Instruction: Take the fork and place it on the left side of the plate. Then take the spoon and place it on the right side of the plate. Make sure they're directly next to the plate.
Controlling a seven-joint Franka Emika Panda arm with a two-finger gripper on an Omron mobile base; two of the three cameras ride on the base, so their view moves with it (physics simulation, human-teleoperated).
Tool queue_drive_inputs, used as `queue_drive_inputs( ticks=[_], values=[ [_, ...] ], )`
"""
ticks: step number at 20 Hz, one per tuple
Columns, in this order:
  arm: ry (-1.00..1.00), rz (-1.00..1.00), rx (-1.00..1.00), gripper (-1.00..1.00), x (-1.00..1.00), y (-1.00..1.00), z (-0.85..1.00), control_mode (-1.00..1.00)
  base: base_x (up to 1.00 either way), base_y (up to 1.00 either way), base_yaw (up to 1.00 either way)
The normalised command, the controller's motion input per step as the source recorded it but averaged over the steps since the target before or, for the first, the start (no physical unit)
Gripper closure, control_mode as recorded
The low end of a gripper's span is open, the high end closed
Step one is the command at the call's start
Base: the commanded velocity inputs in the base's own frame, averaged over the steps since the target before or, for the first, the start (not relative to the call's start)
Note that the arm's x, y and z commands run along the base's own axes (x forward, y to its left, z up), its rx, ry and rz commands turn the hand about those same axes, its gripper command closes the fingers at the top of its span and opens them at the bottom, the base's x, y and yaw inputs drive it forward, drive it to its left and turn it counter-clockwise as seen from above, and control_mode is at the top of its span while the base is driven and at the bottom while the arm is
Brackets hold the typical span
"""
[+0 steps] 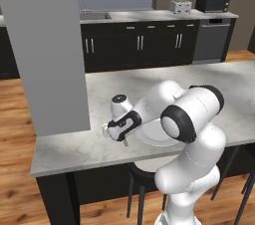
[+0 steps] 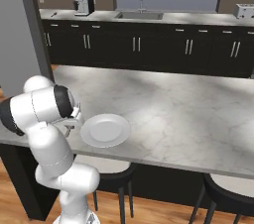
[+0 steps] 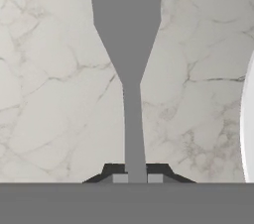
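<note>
I'm parked at the marble table (image 2: 188, 114), arm folded low over its near edge. The plate (image 2: 105, 130) sits just inboard of that edge, and my gripper (image 1: 124, 138) hangs right beside its left rim. In the hand view the jaws are clamped on the fork (image 3: 128, 69) by its handle, tines pointing away, plate rim just off to one side. I'd guess the fork is a hair above the marble, though I can't quite tell if it's touching. The risk now: let go too high and it bounces or skids off the near edge, or drift sideways and the handle rides up onto the plate rim.
</note>
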Motion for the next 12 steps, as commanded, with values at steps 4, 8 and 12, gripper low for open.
queue_drive_inputs(
  ticks=[4,8,12],
  values=[
    [0.01,-0.01,0.00,-1.00,0.06,0.00,-0.33,-1.00,0.00,0.00,0.00],
    [0.00,0.00,0.01,-1.00,-0.05,-0.02,-0.09,-1.00,0.00,0.00,0.00],
    [0.00,0.00,0.02,-1.00,-0.27,-0.05,0.03,-1.00,0.00,0.00,0.00]
  ],
)
